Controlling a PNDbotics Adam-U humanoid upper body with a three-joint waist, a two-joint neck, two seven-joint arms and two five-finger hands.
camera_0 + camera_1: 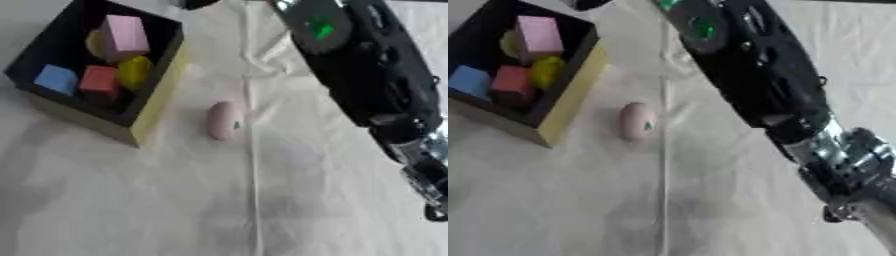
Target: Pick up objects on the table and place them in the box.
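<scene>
The right arm [754, 75] crosses from twelve o'clock down to about four o'clock, black housing with a green light near the top and silver joints lower down. Its hand is cut off by the frame edge, so I cannot tell whether the fingers are apart or together. The left hand shows in neither view. A dark shape at the very top edge, about eleven o'clock, is too cropped to identify.

The pink egg-shaped object [226, 120] lies on the white cloth [131, 200] near the centre, just beside the box's nearest side and apart from the arm. Its long axis runs roughly twelve to six o'clock, and a small dark mark sits on its right flank — what it is I cannot make out.

The box [153, 117] sits at ten o'clock, black inside with yellowish outer walls, turned cornerwise. Inside are a pink block [124, 34] toward twelve, a yellow rounded piece [135, 71] by the right wall, a red block [100, 80] beside it and a blue block [56, 78] toward nine. Another yellow shape [92, 44] is half hidden behind the pink block.
</scene>
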